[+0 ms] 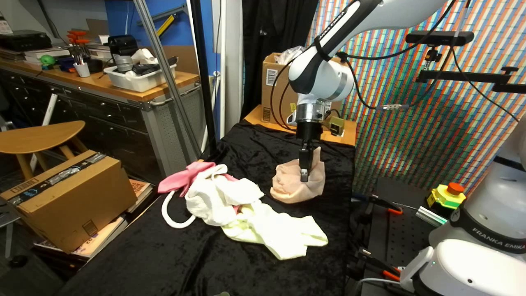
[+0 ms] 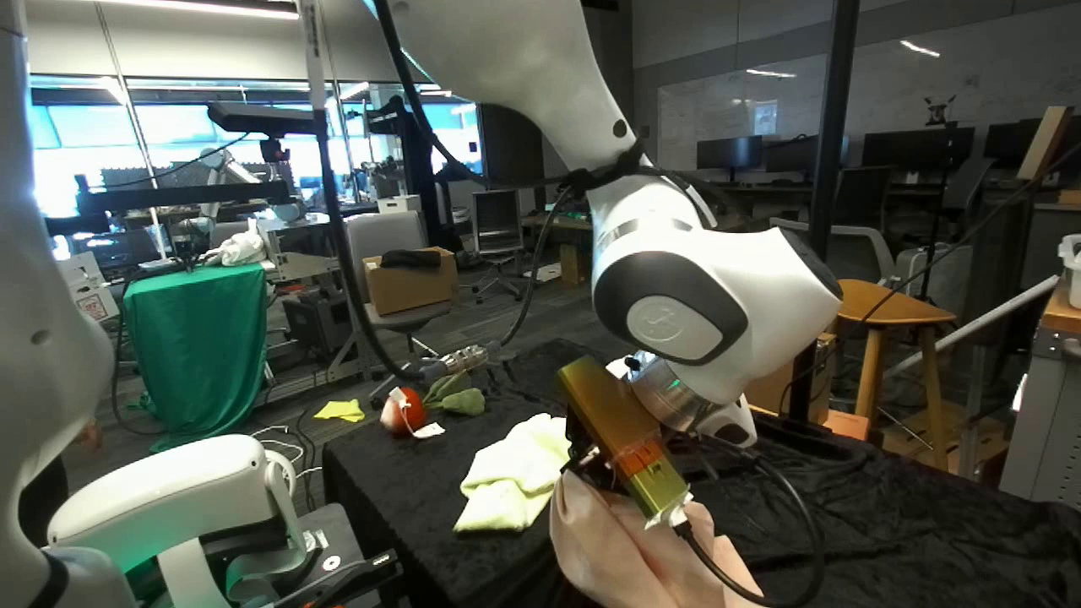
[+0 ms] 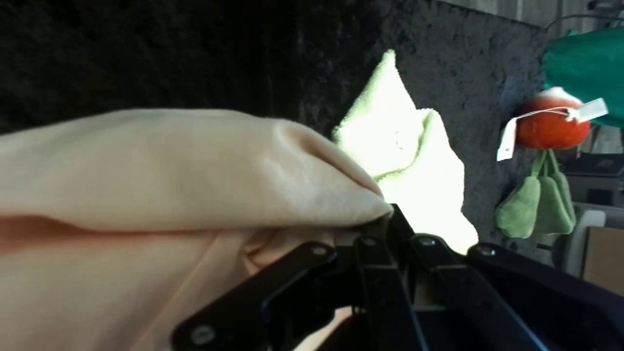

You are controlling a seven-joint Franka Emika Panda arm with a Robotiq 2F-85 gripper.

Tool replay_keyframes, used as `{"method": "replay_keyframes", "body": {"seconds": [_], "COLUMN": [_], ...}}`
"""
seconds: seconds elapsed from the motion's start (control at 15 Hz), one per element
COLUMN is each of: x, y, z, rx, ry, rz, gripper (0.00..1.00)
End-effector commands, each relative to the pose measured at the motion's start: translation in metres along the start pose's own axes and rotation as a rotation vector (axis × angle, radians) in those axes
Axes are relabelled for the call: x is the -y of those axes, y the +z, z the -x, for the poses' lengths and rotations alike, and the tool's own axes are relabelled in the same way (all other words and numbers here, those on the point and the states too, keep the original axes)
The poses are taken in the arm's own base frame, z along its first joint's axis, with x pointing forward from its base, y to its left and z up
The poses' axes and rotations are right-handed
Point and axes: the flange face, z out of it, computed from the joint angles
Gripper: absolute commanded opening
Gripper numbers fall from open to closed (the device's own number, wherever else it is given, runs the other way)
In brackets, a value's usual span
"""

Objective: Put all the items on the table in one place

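The peach cloth point(image 1: 287, 183) is bunched up over the black table point(image 1: 246, 279), with one fold standing up behind the gripper point(image 1: 304, 176). The fingers are close together and pinching a bit of that cloth — the wrist view shows it narrowing to a point right at the fingertips point(image 3: 400, 224). Whether its underside rests on the table or is slightly raised, I cannot tell.

In an exterior view, the other cloths lie together to the left of the peach cloth and just beside it, a strip of black showing between. Nearest are the yellow cloth point(image 1: 283, 234), which also stretches out in front of the peach cloth, and the crumpled white cloth point(image 1: 209, 201). The pink cloth point(image 1: 189, 174) shows at the end farthest from the peach cloth, and the white rope point(image 1: 165, 211) curves out there in a loop.

Behind the peach cloth stands a cardboard box point(image 1: 292, 92); well to its right is a red button point(image 1: 455, 188). In an exterior view a round red thing point(image 2: 404, 412) — with soft green pieces point(image 2: 463, 400) next to it — sits beyond the yellow cloth from the peach cloth.
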Motion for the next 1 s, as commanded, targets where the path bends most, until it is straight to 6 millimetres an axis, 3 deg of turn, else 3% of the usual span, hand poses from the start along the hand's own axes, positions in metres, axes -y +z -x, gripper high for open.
{"method": "replay_keyframes", "body": {"seconds": [0.0, 0.4, 0.93], "x": [0.016, 0.066, 0.153], "y": [-0.023, -0.065, -0.098], "z": [-0.016, -0.044, -0.073], "rx": [0.037, -0.053, -0.275], "ry": [-0.070, -0.183, -0.302], "rz": [-0.098, -0.023, 0.062], "gripper": [0.08, 0.08, 0.07]}}
